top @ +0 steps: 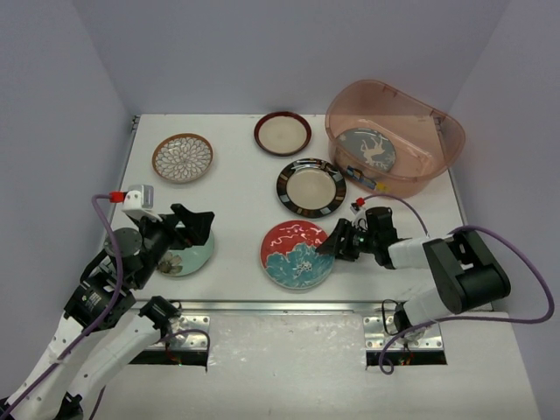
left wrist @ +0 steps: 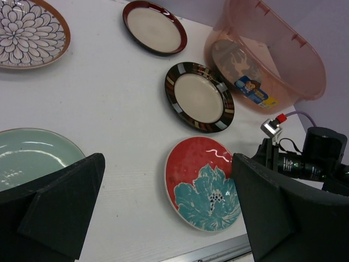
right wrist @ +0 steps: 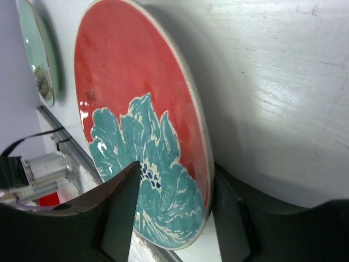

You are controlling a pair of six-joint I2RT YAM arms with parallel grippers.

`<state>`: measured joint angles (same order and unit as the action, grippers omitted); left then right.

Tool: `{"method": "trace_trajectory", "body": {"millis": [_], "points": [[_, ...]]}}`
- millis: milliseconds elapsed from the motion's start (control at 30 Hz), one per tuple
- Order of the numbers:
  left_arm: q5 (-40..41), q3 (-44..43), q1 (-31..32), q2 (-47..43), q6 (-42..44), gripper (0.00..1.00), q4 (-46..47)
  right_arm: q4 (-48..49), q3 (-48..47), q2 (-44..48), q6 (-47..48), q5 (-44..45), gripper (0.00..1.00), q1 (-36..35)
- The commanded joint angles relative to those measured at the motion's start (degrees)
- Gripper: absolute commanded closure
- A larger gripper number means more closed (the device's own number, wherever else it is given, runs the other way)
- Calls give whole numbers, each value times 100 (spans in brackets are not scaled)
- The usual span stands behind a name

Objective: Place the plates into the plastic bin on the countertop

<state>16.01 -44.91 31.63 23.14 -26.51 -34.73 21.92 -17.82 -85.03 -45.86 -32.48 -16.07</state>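
Note:
The red-blue flower plate lies at the front middle of the countertop. My right gripper is open and straddles its right rim; in the right wrist view one finger is over the plate and the other is against its rim. My left gripper is open and empty above the mint green plate. The grey deer plate lies in the plastic bin. The blue-white floral plate is out of view.
The brown-white floral plate is at the back left. The dark-red rimmed plate is at the back middle. The black-striped plate is between the red plate and the bin. Grey walls enclose three sides of the table.

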Motion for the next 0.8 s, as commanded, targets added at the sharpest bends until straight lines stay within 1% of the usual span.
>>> {"method": "trace_trajectory", "body": {"millis": [0,67,100,133,167,200,300,433,533,600,767], "points": [[95,-28,81,16,-82,0,141,108,482,-573,-135,550,56,-89],[95,-28,89,16,-82,0,141,253,514,-702,-168,478,67,-89],[95,-35,97,23,-82,0,141,425,555,-841,-216,432,82,-89],[88,-29,98,24,-82,0,141,591,600,-937,-274,381,92,-89],[86,-27,98,24,-82,0,141,735,635,-1003,-366,320,98,-89],[92,-33,98,24,-82,0,141,787,664,-1024,-444,296,100,-89],[95,-27,98,25,-91,0,150,1046,798,-855,-682,267,100,-160],[77,-27,90,59,-91,0,150,1943,1009,-310,-1580,-216,100,-273],[86,-18,92,35,-93,0,150,2224,1041,313,-2150,-340,100,-302],[95,-18,98,-10,-100,0,150,2151,974,721,-2251,-381,100,-317],[149,-8,107,-144,-126,0,150,1536,699,1626,-2483,-381,100,-326]]}}
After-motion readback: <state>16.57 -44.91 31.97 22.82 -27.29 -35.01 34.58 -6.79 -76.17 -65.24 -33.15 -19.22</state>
